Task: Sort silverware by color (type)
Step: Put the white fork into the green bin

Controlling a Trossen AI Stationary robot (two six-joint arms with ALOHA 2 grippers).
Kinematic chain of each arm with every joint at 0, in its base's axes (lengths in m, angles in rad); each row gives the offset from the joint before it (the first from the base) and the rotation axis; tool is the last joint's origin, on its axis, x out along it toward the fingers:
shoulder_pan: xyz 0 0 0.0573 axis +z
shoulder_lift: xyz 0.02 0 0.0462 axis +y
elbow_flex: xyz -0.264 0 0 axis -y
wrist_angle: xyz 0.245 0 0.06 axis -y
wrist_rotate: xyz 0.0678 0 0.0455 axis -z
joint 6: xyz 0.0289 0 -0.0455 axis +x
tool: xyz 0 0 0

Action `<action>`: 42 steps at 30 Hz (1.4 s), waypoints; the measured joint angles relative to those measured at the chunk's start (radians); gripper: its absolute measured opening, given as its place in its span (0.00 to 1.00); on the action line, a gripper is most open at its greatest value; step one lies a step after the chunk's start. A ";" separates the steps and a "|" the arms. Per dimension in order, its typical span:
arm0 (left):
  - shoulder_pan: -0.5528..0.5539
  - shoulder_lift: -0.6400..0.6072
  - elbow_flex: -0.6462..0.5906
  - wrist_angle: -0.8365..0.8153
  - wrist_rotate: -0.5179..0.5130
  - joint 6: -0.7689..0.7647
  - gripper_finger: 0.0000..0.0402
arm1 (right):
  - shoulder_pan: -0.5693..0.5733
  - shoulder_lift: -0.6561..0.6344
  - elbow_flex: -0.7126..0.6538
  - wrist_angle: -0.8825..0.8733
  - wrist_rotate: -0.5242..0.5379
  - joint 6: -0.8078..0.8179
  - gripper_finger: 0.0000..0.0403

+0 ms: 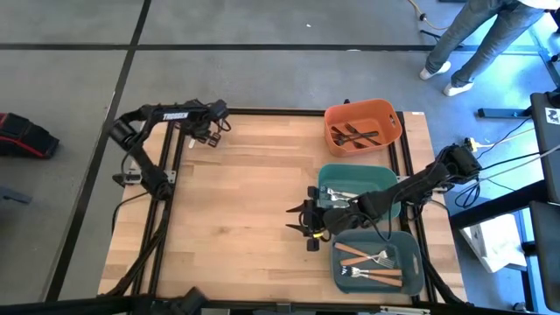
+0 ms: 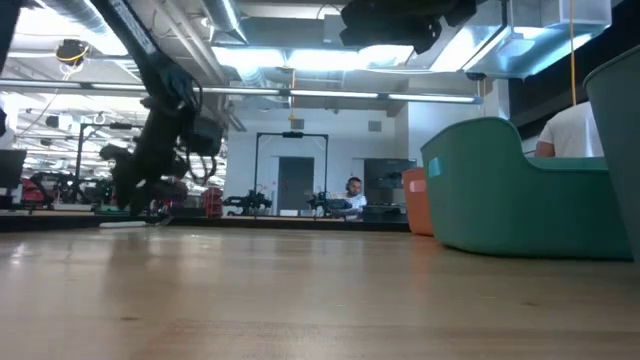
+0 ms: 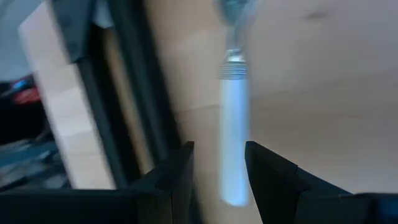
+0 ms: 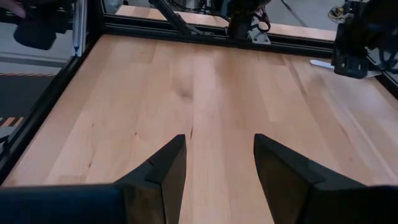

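One silver fork (image 3: 234,124) is left out, lying flat on the table (image 1: 236,219) at its far left corner, right under the left gripper (image 1: 213,133). The rest look sorted: dark forks (image 1: 354,134) in the orange bin (image 1: 391,112), silver ones in the middle teal bin (image 1: 385,178), orange-handled forks (image 1: 367,256) in the near teal bin (image 1: 411,245).

Handling-wise it should be light, stiff and slick, and it sits low on the wood. I'd pinch across the handle near the middle so it doesn't swing or slide out.

The left wrist view puts the handle between that gripper's spread fingers, but it's blurry, so I can't swear nothing touches. The right wrist view helps here: the fork is down on the table beside the left gripper, not lifted. Only the high view shows what's in the bins.

The right gripper (image 4: 217,149) hangs over bare wood just beside the middle bin, fingers apart, holding nothing.
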 joint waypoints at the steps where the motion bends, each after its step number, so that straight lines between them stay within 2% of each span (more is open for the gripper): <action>1: 0.001 0.014 0.009 -0.008 -0.012 -0.006 0.35 | 0.000 0.000 0.000 0.000 0.000 0.000 0.43; 22: 0.014 0.121 0.032 0.061 -0.038 0.012 0.35 | 0.000 0.001 0.000 0.001 0.000 0.002 0.43; 34: 0.026 0.083 0.038 0.015 0.125 0.111 0.34 | 0.000 0.001 0.000 0.001 0.000 0.002 0.43; 37: 0.031 0.080 0.038 0.016 0.146 0.120 0.32 | 0.000 0.001 0.000 0.001 0.000 0.002 0.43; 42: 0.031 0.080 0.037 0.016 0.158 0.123 0.21 | 0.000 0.001 0.000 0.001 0.000 0.002 0.43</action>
